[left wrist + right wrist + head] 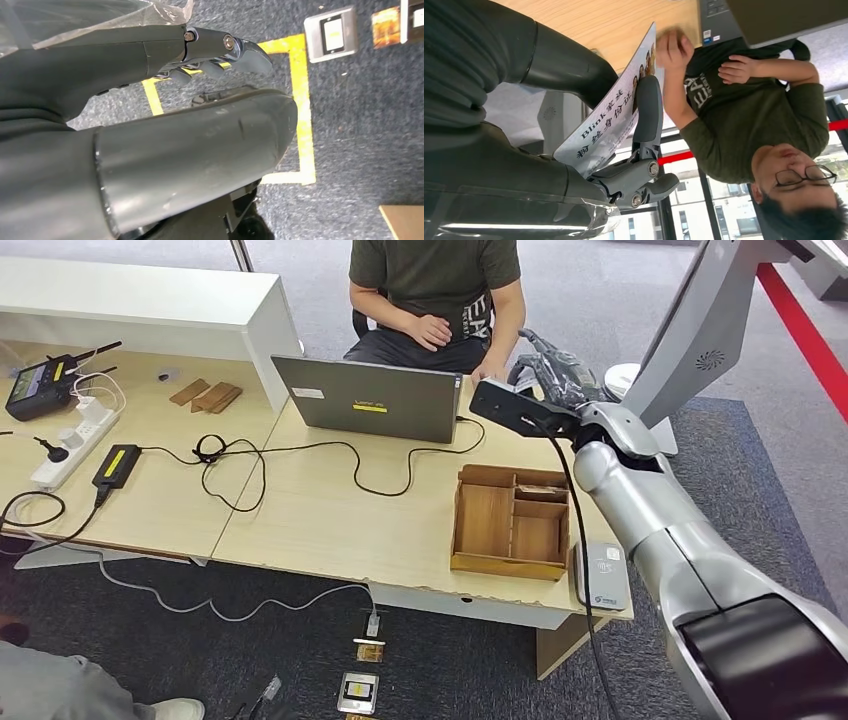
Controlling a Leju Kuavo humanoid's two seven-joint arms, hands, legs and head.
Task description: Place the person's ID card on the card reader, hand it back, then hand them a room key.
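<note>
Currently my right hand pinches the ID card between thumb and fingers, extended toward the person's hand for transfer; left hand hangs, fingers open, holding nothing

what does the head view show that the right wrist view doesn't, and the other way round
Head view alone: the wooden tray with compartments, the grey card reader beside it, the power strip and cables.

Right wrist view alone: the ID card with its print, held in the right hand's fingers.

Both: the right hand, the seated person, the laptop and the table.
</note>
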